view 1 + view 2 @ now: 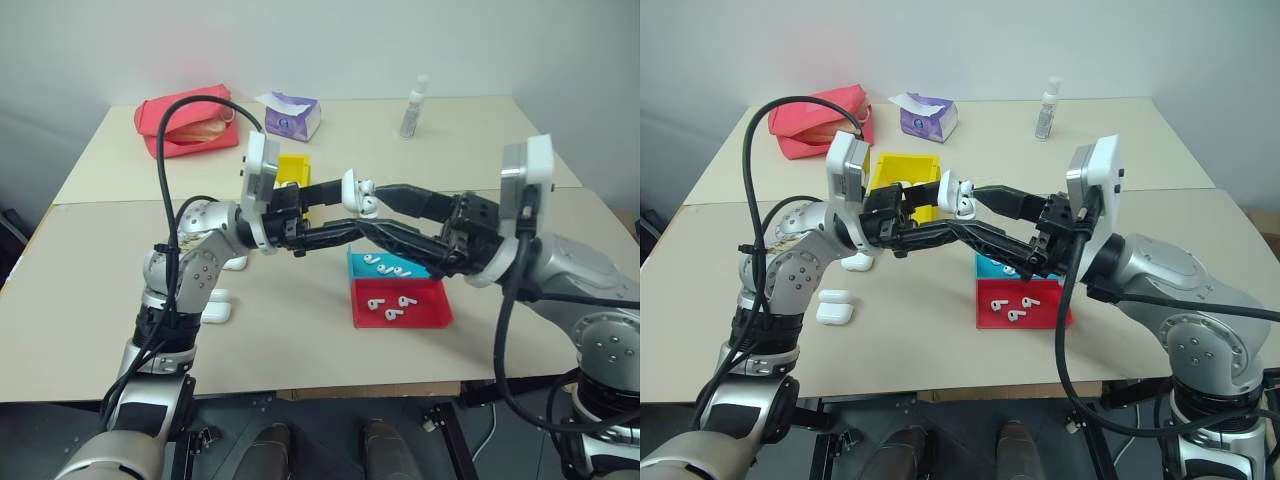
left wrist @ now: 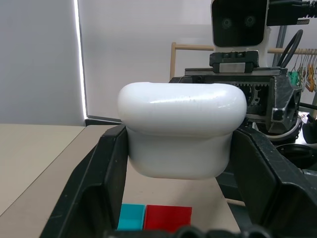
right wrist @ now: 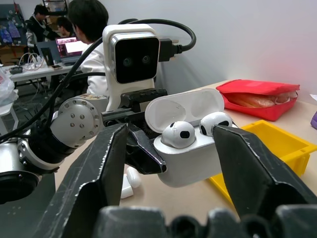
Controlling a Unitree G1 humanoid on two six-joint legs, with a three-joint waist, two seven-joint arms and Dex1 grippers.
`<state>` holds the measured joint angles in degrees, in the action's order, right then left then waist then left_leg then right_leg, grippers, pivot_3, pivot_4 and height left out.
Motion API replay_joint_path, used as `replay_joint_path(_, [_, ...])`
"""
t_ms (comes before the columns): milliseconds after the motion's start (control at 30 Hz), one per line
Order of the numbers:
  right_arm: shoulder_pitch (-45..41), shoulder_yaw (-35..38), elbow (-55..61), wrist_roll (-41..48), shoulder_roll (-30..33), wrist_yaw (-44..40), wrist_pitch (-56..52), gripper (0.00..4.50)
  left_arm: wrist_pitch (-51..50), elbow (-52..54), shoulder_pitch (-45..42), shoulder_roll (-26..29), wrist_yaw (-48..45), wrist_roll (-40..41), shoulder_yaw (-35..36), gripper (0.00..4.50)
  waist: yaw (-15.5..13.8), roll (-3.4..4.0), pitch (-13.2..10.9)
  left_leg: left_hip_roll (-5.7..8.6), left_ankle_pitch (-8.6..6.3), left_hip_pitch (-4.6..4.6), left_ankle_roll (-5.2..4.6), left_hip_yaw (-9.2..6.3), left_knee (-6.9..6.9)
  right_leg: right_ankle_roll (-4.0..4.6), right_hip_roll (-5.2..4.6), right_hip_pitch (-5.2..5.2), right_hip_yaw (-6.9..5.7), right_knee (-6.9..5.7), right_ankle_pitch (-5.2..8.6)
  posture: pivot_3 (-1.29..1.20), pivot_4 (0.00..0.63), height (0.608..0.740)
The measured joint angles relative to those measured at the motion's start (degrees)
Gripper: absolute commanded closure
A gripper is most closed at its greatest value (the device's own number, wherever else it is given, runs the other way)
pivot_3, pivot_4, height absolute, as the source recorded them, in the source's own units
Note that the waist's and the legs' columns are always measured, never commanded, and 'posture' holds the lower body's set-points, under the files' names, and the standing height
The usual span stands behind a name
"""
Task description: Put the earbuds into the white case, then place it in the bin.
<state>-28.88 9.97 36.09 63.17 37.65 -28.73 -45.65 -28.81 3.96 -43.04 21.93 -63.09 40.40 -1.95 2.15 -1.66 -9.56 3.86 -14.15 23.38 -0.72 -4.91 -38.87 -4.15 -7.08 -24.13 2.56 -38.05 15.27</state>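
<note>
Two earbuds (image 3: 179, 134) sit seated in the white case (image 3: 190, 148), their rounded heads poking up from the wells and each showing a small dark spot. Its hinged lid stands flipped up behind them, the hollow inside glossy and pale. In the head views this case hangs above the table near the centre of the frame, just in front of the yellow bin (image 1: 902, 176).

From there, the left gripper (image 1: 350, 215) reaches in from the left side of the picture, its black fingers clamped on either side of the case's body, arm stretched almost level. The right gripper (image 1: 385, 212) comes in from the right side, pointing toward the case; its two black fingers stand parted, one on each side of the case with a gap showing, not pinching it.

Below the meeting grippers, in the lower middle of the frame, a blue tray (image 1: 368, 266) and a red tray (image 1: 425, 318) lie side by side, each with loose earbuds in it. Two more white cases (image 1: 835, 306) rest on the table at the left.
</note>
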Motion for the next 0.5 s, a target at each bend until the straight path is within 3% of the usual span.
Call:
replay_joint_path(167, [0.8, 0.7, 0.0, 0.7, 0.1, -0.1, 0.0, 1.36, 0.1, 0.0, 0.0, 0.2, 0.2, -0.2, 0.0, 1.73, 0.0, 0.00, 0.0, 0.00, 0.00, 0.00, 0.00, 0.00, 0.00, 0.00, 0.00, 0.00, 0.00, 0.00, 0.00, 0.00, 0.150, 0.740])
replay_joint_path(467, [-2.5, 3.7, -0.7, 2.4, 1.7, 1.2, 0.8, 4.35, 1.7, -2.7, 0.2, -0.2, -1.3, -3.6, -1.8, 1.73, -0.1, 0.00, 0.0, 0.00, 0.00, 0.00, 0.00, 0.01, 0.00, 0.00, 0.00, 0.00, 0.00, 0.01, 0.00, 0.00, 0.150, 0.740])
replay_joint_path(500, [-4.1, 3.4, -0.9, 2.2, 3.0, 1.1, 0.7, 4.46, 2.6, -2.9, 0.2, -0.2, -1.7, -4.5, -2.1, 1.73, 0.0, 0.00, 0.0, 0.01, 0.00, 0.01, 0.00, 0.02, 0.00, 0.00, 0.00, -0.01, 0.00, 0.01, 0.00, 0.00, 0.150, 0.740])
